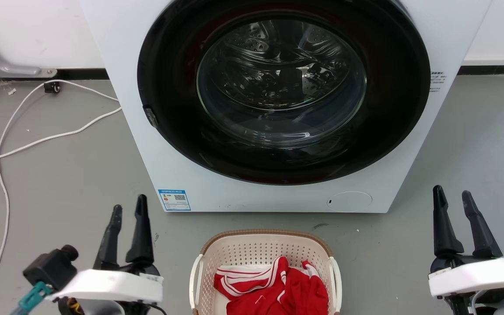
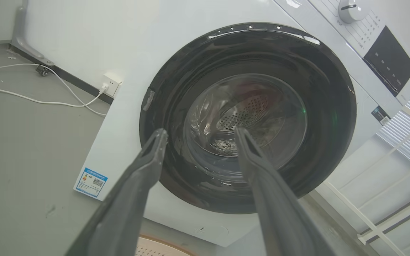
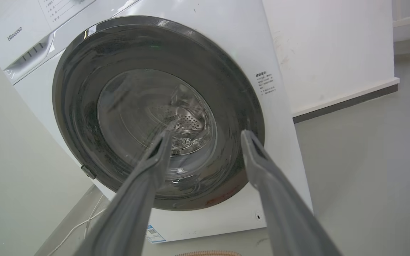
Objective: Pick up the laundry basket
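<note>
As both point toward the washer [image 1: 120, 65], my left gripper [image 1: 128, 204] and right gripper [image 1: 452, 193] each have fingers spread fully open. Both are empty and touch nothing. The basket [image 1: 263, 251] sits upright on the floor [image 1: 59, 183], between my two grippers and just in front of the washer door. A red shirt [image 1: 287, 286] with white stripes lies inside. Each gripper is well clear of the basket's white handles.
</note>
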Controlling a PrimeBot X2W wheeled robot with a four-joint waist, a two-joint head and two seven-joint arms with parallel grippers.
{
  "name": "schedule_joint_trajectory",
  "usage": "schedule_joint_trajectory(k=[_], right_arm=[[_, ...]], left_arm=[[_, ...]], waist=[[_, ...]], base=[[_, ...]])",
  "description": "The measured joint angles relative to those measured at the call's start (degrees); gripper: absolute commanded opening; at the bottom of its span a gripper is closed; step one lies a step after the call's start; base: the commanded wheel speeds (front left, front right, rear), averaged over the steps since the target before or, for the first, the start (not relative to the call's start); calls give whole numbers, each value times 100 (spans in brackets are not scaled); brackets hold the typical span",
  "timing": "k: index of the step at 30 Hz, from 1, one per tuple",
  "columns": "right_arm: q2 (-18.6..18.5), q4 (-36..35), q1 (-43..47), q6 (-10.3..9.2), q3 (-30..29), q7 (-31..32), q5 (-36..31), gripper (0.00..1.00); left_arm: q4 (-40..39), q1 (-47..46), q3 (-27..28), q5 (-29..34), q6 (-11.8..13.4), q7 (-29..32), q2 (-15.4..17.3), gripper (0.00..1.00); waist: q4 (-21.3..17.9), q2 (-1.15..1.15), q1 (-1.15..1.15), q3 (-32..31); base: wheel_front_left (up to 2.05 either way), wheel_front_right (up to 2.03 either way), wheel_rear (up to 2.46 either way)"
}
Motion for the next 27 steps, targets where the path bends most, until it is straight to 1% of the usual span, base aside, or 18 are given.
schedule_joint_trajectory(k=[4, 7, 10, 20, 27], right_arm=[[0, -23, 35, 0, 14, -64, -359, 100], [0, 58, 94, 0, 54, -105, -576, 100], [0, 151, 137, 0, 111, -98, -766, 100], [-1, 200, 150, 0, 285, -48, -1410, 100], [-1, 175, 185, 0, 332, -90, -1798, 100]], left_arm=[[10, 69, -145, 379, -126, -62, 2, 100], [-22, 69, -263, 810, -164, -102, 34, 100], [-64, 69, -414, 1157, -145, -151, 91, 100], [90, 140, -779, 1795, 29, -300, 263, 100], [301, 191, -932, 1983, 2, -392, 314, 100]], waist=[[-10, 0, 0, -6], [-13, 0, 0, -7], [-14, 0, 0, -9], [-28, 0, 0, -46], [-57, 0, 0, -58]], base=[[0, 0, 0], [0, 0, 0], [0, 0, 0], [0, 0, 0], [0, 0, 0]])
